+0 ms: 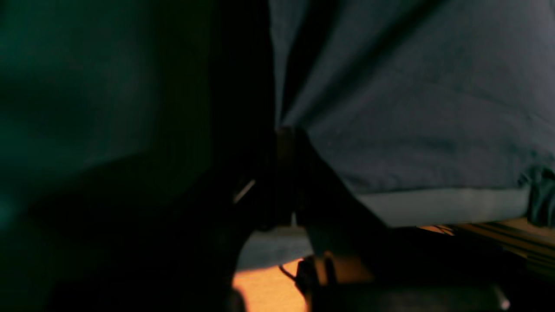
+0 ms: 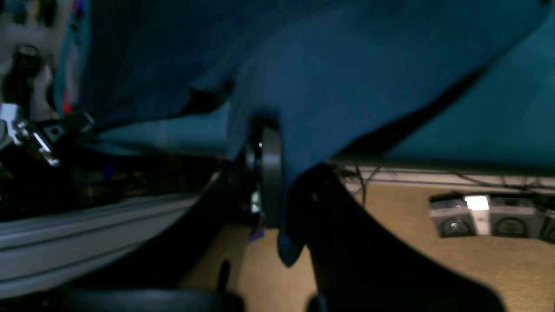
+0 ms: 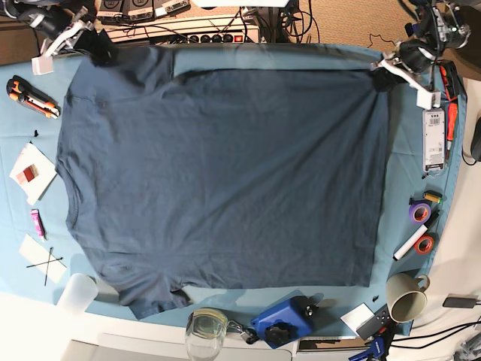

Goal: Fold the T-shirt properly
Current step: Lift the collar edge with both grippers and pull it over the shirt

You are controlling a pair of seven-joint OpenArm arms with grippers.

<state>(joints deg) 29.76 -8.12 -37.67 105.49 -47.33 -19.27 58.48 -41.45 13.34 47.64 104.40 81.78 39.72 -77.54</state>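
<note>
While spread flat, T-shirt (image 3: 225,173), both end effectors clamped

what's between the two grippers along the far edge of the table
The T-shirt: its top edge runs from the right gripper to the left gripper, both shut on it. The base view shows this.

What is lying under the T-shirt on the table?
Under the T-shirt lies the lighter teal tablecloth, showing as a border around it. Whether anything else lies beneath cannot be seen, because the spread cloth covers that area.
</note>
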